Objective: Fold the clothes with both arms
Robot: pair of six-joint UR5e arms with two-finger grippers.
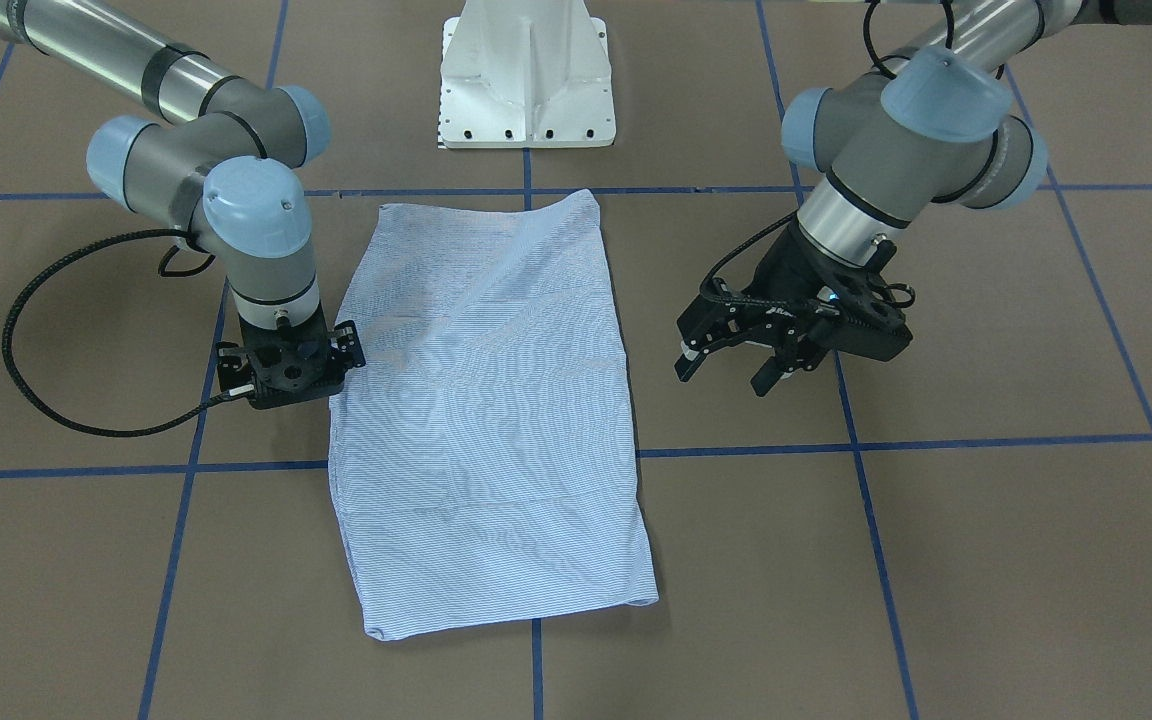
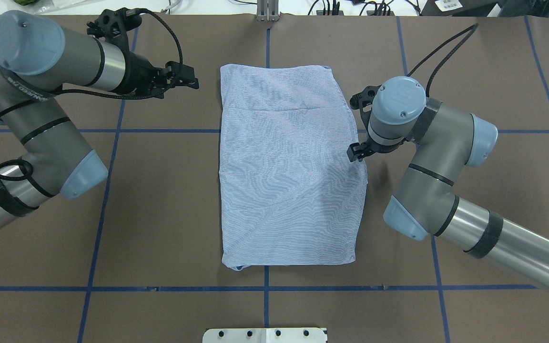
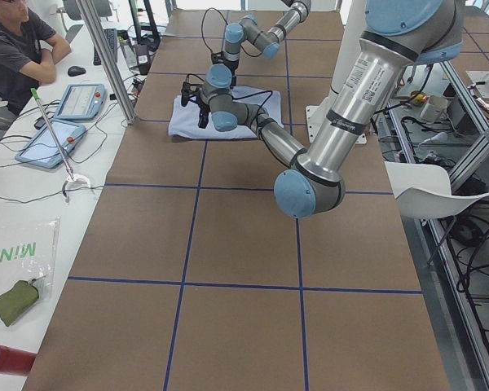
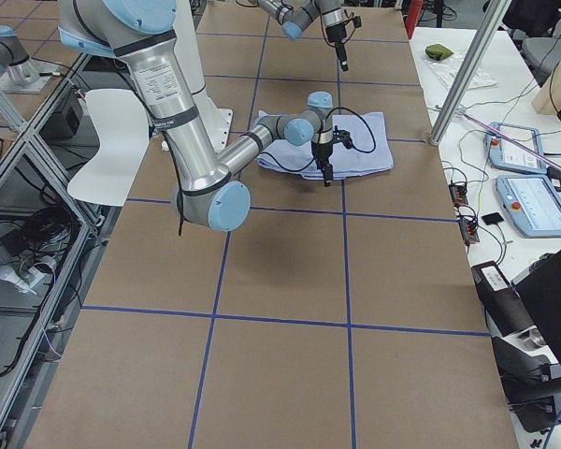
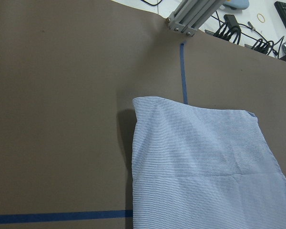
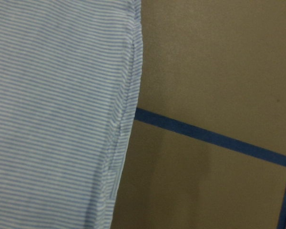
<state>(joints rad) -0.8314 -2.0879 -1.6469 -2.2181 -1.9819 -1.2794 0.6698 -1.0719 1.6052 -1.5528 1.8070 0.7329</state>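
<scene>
The clothes are one light blue striped shirt (image 1: pixel 486 400), folded into a long rectangle flat on the brown table; it also shows as the shirt (image 2: pixel 289 166). My left gripper (image 1: pixel 723 378) hovers open and empty beside the shirt's long edge, a short gap away, also seen as the left gripper (image 2: pixel 192 80) near a far corner. My right gripper (image 1: pixel 286 378) points straight down at the opposite long edge, near its middle (image 2: pixel 356 153). Its wrist hides the fingers. The right wrist view shows the shirt's hem (image 6: pixel 119 124) close up and the taped table beside it.
Blue tape lines (image 1: pixel 736 450) divide the table into squares. The white pedestal base (image 1: pixel 526 80) stands at the shirt's robot-side end. A person (image 3: pixel 16 49) sits at a side table with tablets (image 3: pixel 53 142) beyond the far edge, by an aluminium post (image 3: pixel 106 57).
</scene>
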